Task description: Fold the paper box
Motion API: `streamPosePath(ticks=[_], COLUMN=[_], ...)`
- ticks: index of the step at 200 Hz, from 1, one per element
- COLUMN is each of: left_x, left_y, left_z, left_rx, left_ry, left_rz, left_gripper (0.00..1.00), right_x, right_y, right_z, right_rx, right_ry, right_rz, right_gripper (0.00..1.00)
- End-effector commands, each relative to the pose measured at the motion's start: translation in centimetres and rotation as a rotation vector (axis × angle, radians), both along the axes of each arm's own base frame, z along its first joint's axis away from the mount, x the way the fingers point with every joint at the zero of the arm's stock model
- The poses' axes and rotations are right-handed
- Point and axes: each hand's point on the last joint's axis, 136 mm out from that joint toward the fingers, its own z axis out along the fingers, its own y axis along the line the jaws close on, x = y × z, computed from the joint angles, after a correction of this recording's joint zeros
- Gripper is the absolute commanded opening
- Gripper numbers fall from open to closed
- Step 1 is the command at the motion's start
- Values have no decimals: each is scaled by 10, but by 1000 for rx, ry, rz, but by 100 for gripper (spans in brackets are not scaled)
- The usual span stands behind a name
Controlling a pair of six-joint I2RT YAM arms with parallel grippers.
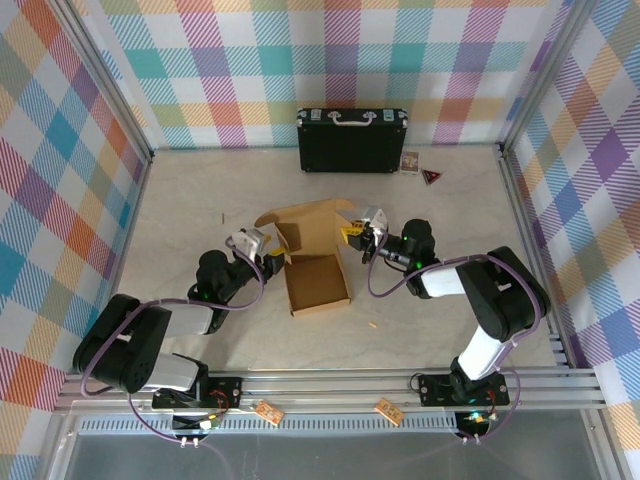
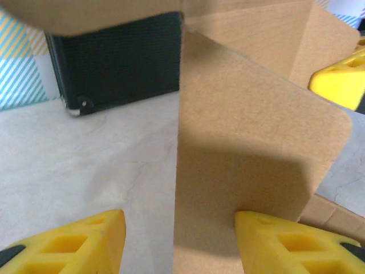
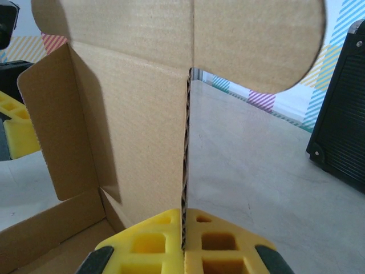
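The paper box (image 1: pixel 318 283) is brown corrugated cardboard, half folded, with its square base flat on the table and its back flaps standing up. My left gripper (image 1: pixel 274 246) is at the box's left wall. In the left wrist view its yellow fingers (image 2: pixel 85 242) stand apart around an upright cardboard flap (image 2: pixel 245 142); the right finger touches the flap and the left one is clear of it. My right gripper (image 1: pixel 353 235) is at the box's right side. In the right wrist view it (image 3: pixel 183 228) is shut on the edge of an upright cardboard wall (image 3: pixel 137 114).
A black hard case (image 1: pixel 352 140) with a silver handle stands at the back wall, with a small card (image 1: pixel 410 162) and a red triangle (image 1: pixel 431 177) to its right. Checked walls enclose the table. Aluminium rails (image 1: pixel 330 385) run along the near edge.
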Motion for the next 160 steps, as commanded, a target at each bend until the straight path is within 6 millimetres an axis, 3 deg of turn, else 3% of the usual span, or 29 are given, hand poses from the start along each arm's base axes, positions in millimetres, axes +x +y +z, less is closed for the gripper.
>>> streamPosePath(ticks=[1, 40, 87, 122, 148, 160], left_x=[-17, -25, -22, -15, -9, -8], left_y=[-22, -32, -33, -35, -33, -32], left_z=[39, 35, 35, 34, 32, 33], left_rx=[-28, -18, -26, -43, -43, -43], left_ry=[-219, -212, -199, -159, -152, -150], left_rz=[-156, -260, -266, -269, -242, -238], left_gripper=[53, 51, 44, 28, 6, 0], right_x=[-32, -33, -33, -33, -33, -33], right_y=[20, 20, 21, 22, 22, 22], right_z=[5, 5, 4, 3, 2, 0], right_rx=[22, 20, 18, 16, 14, 11], right_ry=[-15, -8, -3, 2, 10, 16], right_rz=[184, 185, 194, 199, 200, 200], right_gripper=[0, 0, 0, 0, 0, 0])
